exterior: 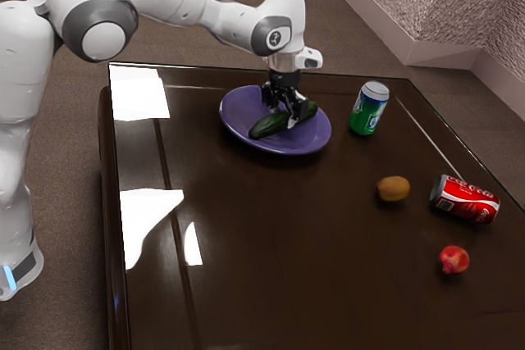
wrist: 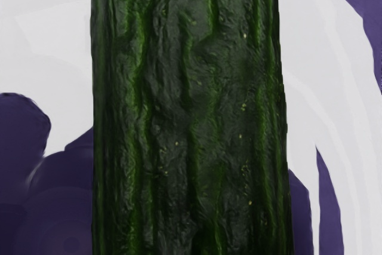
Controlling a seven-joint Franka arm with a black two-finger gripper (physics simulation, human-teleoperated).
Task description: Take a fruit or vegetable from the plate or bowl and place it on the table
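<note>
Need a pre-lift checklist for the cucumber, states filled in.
1. Gripper at the cucumber: ok, it is down around mid-length.
2. Grip secured: cannot tell, contact from both sides isn't clear.
3. Cucumber on the table: not ok, it lies on the purple plate.
4. Green can upright: ok, it stands beside the plate.
5. Red can upright: not ok, it lies on its side and might roll if bumped.

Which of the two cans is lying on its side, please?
The red can, near the brown fruit; the green can stands upright near the plate.
</note>
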